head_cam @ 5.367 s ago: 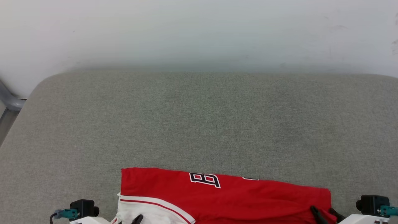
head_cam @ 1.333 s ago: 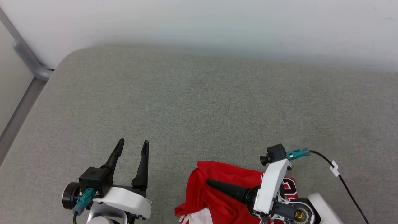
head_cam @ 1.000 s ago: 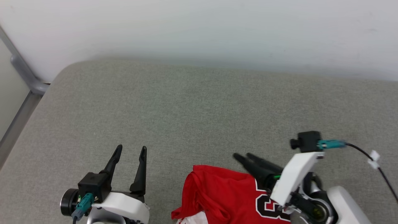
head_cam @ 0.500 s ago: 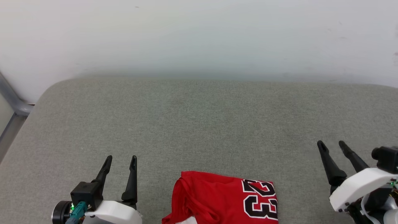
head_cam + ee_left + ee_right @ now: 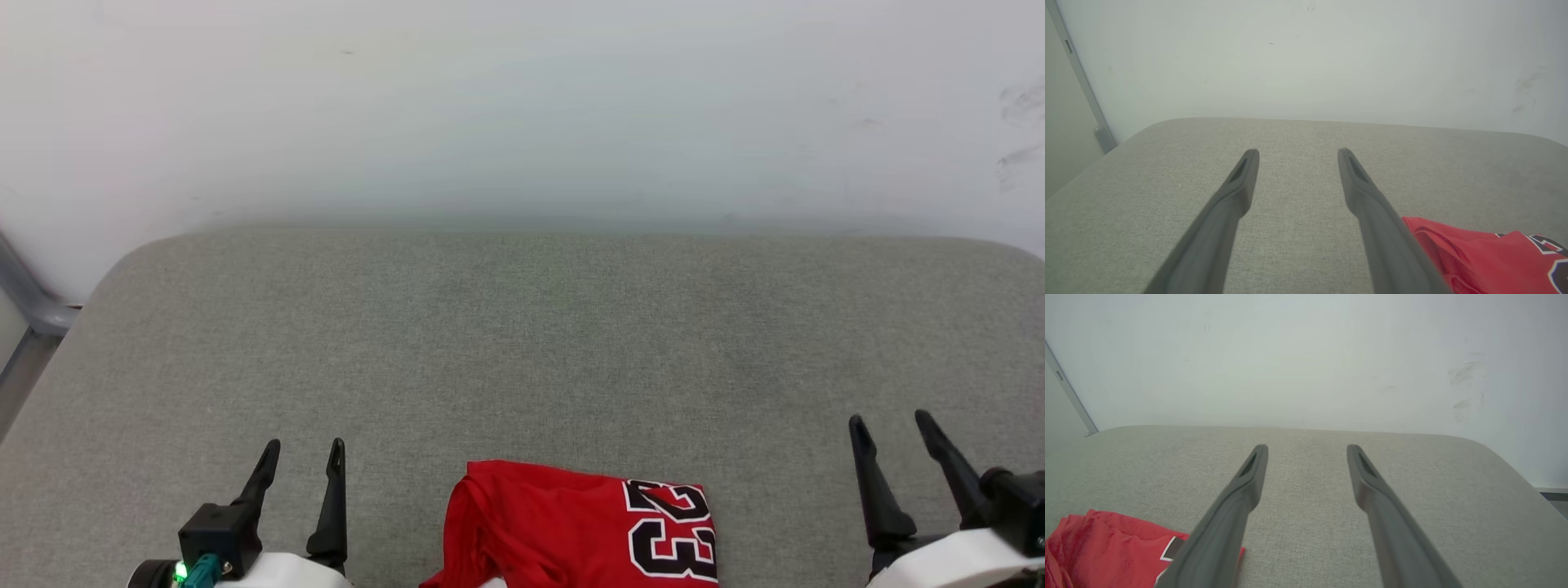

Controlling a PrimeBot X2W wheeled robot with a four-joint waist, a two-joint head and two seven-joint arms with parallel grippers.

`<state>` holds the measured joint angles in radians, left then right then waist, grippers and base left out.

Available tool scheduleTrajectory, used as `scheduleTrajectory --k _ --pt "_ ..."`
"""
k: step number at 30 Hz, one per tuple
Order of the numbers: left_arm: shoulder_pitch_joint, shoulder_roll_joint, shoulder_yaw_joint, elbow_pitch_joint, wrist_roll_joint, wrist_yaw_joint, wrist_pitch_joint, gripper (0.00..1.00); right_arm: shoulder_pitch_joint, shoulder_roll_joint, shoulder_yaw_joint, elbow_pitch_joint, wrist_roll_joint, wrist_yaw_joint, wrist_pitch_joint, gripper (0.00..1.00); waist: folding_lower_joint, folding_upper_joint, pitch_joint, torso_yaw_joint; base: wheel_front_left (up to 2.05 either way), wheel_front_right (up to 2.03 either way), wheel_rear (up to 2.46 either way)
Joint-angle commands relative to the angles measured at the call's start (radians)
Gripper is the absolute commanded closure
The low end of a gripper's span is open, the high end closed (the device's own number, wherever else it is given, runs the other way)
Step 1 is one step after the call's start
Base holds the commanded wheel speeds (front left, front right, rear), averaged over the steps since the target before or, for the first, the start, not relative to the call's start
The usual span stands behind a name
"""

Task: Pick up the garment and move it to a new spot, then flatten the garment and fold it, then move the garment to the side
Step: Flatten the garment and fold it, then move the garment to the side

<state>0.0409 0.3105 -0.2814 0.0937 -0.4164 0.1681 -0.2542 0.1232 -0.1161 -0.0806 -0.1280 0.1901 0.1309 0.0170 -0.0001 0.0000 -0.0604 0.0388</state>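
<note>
At lower left, the left gripper (image 5: 304, 445) stands spread and empty. Between the arms, at the near edge of the grey woven pad (image 5: 522, 343), the garment (image 5: 555, 531) lies folded, smooth red cloth. The right gripper (image 5: 889, 418) is likewise spread; bare fabric runs to rounded far corners.

Ahead of your left gripper (image 5: 303, 445) and right gripper (image 5: 889, 418) lies a grey fabric surface (image 5: 522, 343), backed by a white wall (image 5: 522, 106). A grey rail (image 5: 28, 298) stands off the left gripper's left.
</note>
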Motion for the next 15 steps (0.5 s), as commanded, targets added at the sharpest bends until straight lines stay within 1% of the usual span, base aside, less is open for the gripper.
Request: scheduleTrajectory --k 1,9,15 --pt "0.015 0.006 0.000 0.001 0.006 0.007 -0.004 0.00 0.025 0.008 0.004 -0.005 -0.014 0.000 -0.002 0.00 0.0001 0.0000 -0.008 -0.003 0.00 0.00 0.00" --pt "0.035 0.012 -0.006 0.007 0.009 0.009 -0.005 0.00 0.069 0.035 0.010 -0.024 -0.005 0.000 0.006 0.00 0.0001 0.0000 -0.025 -0.011 0.00 0.00 0.00" --pt "0.028 0.017 -0.009 0.009 0.011 0.011 -0.006 0.00 0.077 0.043 0.006 -0.038 -0.004 0.000 0.019 0.00 0.0001 0.0000 -0.023 -0.016 0.00 0.00 0.00"
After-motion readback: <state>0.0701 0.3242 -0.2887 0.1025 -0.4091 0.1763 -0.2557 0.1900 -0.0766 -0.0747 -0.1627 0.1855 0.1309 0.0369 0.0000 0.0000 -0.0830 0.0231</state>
